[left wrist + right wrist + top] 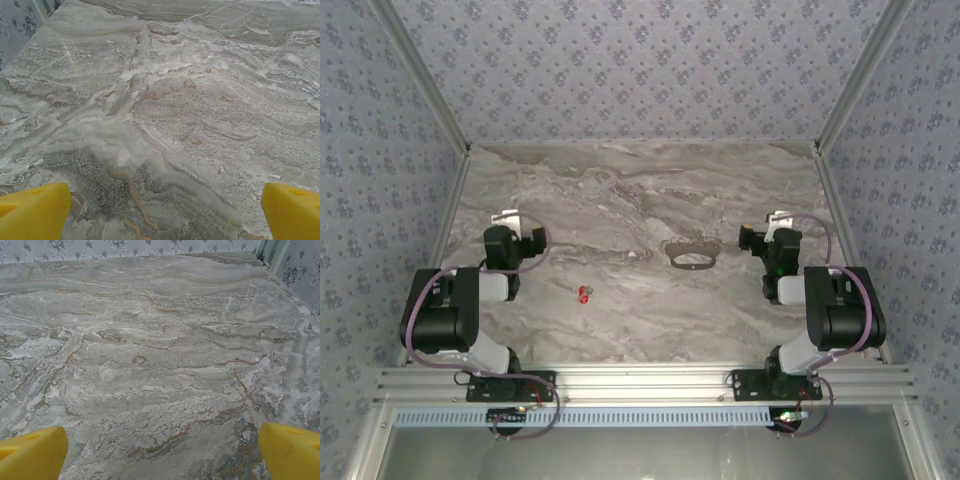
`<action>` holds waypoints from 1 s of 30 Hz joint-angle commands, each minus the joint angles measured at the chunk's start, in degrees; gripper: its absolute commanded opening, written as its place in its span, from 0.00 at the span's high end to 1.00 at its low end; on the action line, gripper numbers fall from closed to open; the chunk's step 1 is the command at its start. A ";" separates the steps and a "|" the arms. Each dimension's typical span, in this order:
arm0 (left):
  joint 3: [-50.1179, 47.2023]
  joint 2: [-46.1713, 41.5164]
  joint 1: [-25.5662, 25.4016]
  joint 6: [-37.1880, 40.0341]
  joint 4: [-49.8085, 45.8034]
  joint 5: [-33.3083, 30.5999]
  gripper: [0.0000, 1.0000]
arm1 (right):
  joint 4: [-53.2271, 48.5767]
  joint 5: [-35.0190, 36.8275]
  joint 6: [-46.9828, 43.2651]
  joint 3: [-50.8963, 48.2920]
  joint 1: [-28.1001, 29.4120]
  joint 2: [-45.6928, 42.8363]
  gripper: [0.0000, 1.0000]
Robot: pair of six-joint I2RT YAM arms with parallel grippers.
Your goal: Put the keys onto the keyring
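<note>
Both arms are hovering over the marble table (620, 190) with nothing in hand: the left gripper (520, 228) is standing spread wide, its yellow fingers (32, 210) sitting at the far corners of its wrist view, and the right gripper (763, 234) is gaping just as wide, yellow fingers (31, 452) apart over bare stone. The keys (584, 293) are lying flat at about 4 o'clock from the left gripper, well apart from the keyring (691, 257), which is resting at about 8 o'clock from the right gripper. The main risk is looking like a missed pinch: the red piece is about the size of a fingertip, so closing fingers are likely skidding it across the slick marble. The thin ring, lying flat, is likewise inviting fingertips to scrape stone or tip it away.
</note>
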 commanded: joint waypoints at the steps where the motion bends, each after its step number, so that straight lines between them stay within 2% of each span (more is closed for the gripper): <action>1: 0.60 -0.27 0.26 0.65 1.33 1.09 0.02 | 0.74 1.41 0.21 0.12 0.23 -0.09 0.00; 30: 0.79 -0.29 0.91 0.13 1.04 2.47 0.02 | -0.05 0.33 0.15 0.48 0.22 0.12 0.00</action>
